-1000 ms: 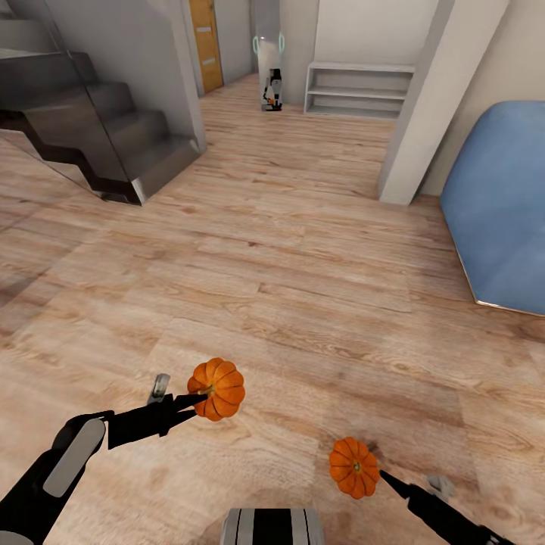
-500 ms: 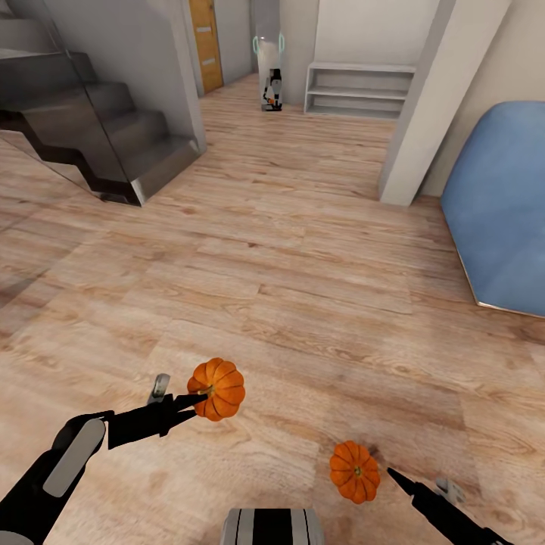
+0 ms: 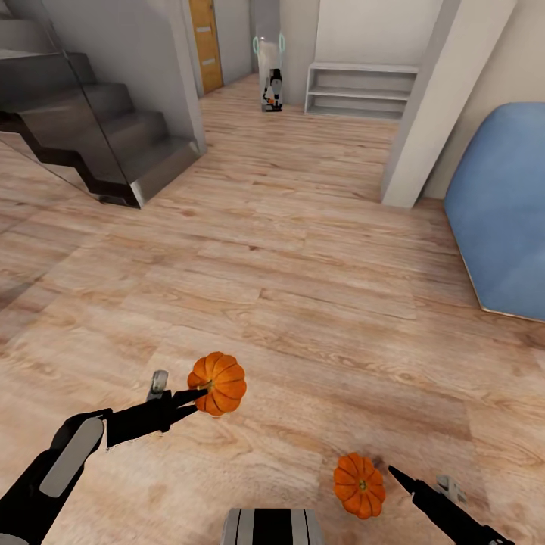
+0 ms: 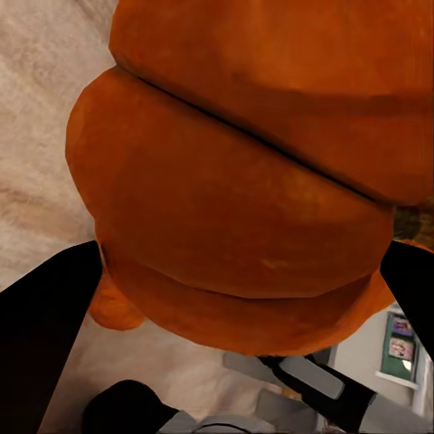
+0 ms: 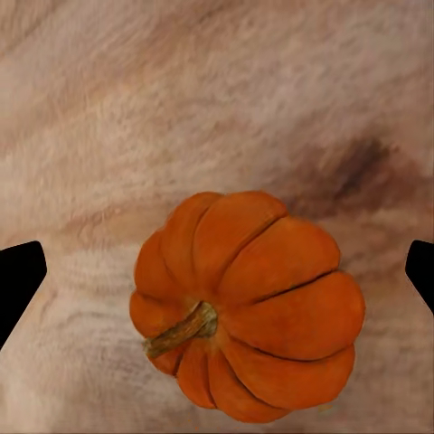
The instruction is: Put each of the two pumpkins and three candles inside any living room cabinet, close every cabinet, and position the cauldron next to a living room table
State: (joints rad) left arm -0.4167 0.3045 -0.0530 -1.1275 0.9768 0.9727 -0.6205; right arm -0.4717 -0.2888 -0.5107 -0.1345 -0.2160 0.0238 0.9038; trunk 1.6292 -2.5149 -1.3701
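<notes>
left pincer [image 3: 198, 393] clamped, right pincer [image 3: 393, 474] spread

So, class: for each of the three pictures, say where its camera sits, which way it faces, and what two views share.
Head view: high on the robot, facing forward and down over the wooden floor; both arms show, left gripper on a pumpkin.
Left wrist view: along the fingers, that pumpkin close up.
Right wrist view: down at the second pumpkin between spread fingertips.
Shared: head and right wrist views both show it beside the right gripper.

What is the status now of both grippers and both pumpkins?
Left gripper shut on one orange ribbed pumpkin. Right gripper open, off second orange pumpkin on wooden floor. Nothing in between.
</notes>
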